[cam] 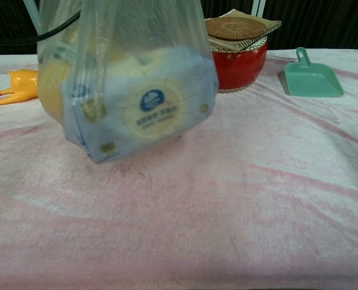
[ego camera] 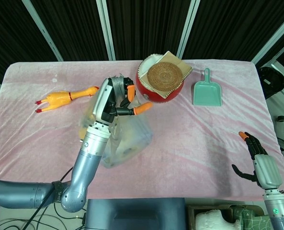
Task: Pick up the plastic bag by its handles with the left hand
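Now the left hand (ego camera: 114,98) is raised over the left-centre of the table (ego camera: 204,139), its forearm running up from the near edge, with its fingers curled around the gathered handles of the plastic bag (ego camera: 120,139); one orange-tipped finger sticks out toward the red bowl (ego camera: 160,86). The bag hangs below the hand, tilted, and in the chest view its lower edge appears clear of the pink cloth, though contact at the hidden far side cannot be ruled out. The bag is clear, crinkled film; through it shows a pale blue pack (cam: 145,115) with a round printed label facing the chest camera, and something yellow sits behind it toward the bag's left side. The right hand (ego camera: 260,165) is held above the near right corner of the table, fingers spread and holding nothing. A yellow rubber chicken (ego camera: 65,98) lies toward the left edge, the red bowl topped with a woven mat stands near the far edge, and a green dustpan (ego camera: 207,91) lies beside the bowl, toward the right.
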Tool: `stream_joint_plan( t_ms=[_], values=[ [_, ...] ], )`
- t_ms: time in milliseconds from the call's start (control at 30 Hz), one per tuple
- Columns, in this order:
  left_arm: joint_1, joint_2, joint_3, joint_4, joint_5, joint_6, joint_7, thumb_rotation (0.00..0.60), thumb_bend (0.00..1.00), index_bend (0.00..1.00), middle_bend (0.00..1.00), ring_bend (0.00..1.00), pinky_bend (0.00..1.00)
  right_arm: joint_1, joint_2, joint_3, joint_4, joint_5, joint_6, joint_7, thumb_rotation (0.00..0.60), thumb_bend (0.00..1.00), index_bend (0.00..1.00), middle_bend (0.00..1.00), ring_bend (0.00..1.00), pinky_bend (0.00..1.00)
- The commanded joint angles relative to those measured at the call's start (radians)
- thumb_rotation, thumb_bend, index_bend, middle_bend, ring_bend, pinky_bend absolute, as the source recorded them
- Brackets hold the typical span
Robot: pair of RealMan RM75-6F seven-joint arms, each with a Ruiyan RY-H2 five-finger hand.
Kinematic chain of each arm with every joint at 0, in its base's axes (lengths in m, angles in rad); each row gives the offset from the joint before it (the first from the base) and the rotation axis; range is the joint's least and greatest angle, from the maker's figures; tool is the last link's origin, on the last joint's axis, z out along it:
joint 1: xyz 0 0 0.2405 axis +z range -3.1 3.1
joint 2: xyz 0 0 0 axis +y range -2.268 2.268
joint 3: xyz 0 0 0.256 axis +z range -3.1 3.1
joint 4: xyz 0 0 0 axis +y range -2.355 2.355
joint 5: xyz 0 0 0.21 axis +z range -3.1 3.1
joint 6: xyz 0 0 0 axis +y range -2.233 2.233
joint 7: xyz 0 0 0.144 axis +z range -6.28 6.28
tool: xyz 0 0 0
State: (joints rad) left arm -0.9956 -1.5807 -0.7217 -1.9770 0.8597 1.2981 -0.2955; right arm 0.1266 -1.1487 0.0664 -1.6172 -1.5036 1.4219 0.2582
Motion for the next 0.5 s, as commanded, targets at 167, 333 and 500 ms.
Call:
stream_joint_plan(
  t_ms=[167, 333, 500],
  values=[
    [-0.079, 0.039, -0.092, -0.027, -0.063, -0.024, 0.11, 0.6, 0.12, 0.78, 1.0, 0.89, 0.89, 0.0, 0.001, -0.001, -0.001, -0.001, 0.0, 0.0, 0.6, 0.23, 0.0, 0.0, 0.0, 0.18],
    [-0.129, 0.055, -0.135, -0.042, -0.091, -0.009, 0.182, 0.6, 0.11, 0.78, 1.0, 0.89, 0.89, 0.0, 0.001, -0.002, -0.002, -0.003, 0.0, 0.0, 0.6, 0.23, 0.0, 0.0, 0.0, 0.18],
    [-0.173, 0.071, -0.156, -0.046, -0.116, -0.004, 0.242, 0.6, 0.11, 0.78, 1.0, 0.89, 0.89, -0.001, 0.001, -0.002, -0.002, -0.006, 0.003, -0.001, 0.6, 0.23, 0.0, 0.0, 0.0, 0.18]
  ],
)
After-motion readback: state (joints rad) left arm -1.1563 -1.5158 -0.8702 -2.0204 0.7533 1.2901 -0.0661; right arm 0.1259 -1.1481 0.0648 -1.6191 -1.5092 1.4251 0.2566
